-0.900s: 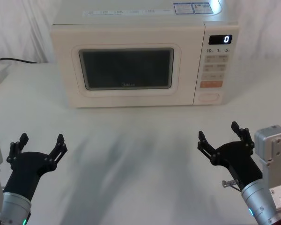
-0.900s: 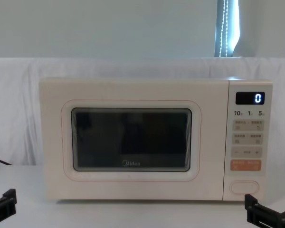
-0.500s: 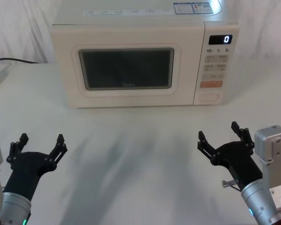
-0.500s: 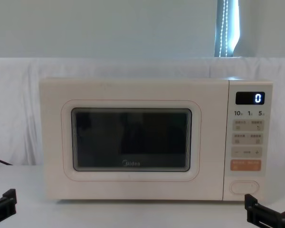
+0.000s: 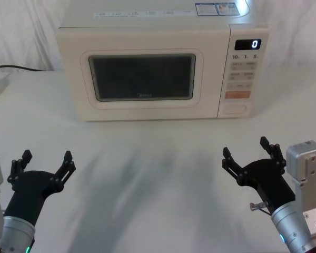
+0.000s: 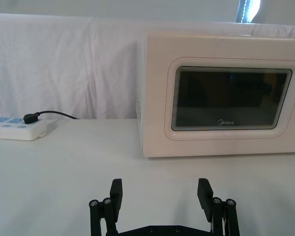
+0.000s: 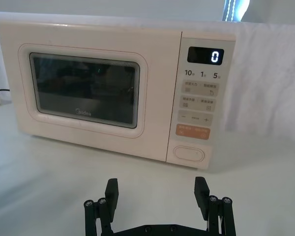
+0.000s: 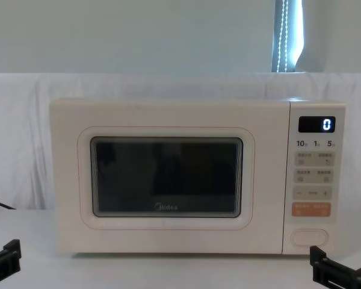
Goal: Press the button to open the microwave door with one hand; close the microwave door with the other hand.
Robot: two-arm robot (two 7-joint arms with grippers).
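Note:
The cream microwave (image 5: pixel 147 37) stands at the back of the white table, its display showing 0. Its door (image 5: pixel 142 78) with the dark window is closed, flush with the front. The wide pill-shaped button (image 5: pixel 235 109) sits at the bottom of the control panel, below the orange key; it also appears in the right wrist view as button (image 7: pixel 189 153) and in the chest view as button (image 8: pixel 309 237). My left gripper (image 5: pixel 46 162) hovers open near the table's front left. My right gripper (image 5: pixel 246 149) is open at the front right, well short of the panel.
A white power strip (image 6: pixel 15 128) with a black cord (image 5: pixel 16 68) lies on the table left of the microwave. A white cloth backdrop hangs behind. Bare table (image 5: pixel 158 158) stretches between the grippers and the microwave.

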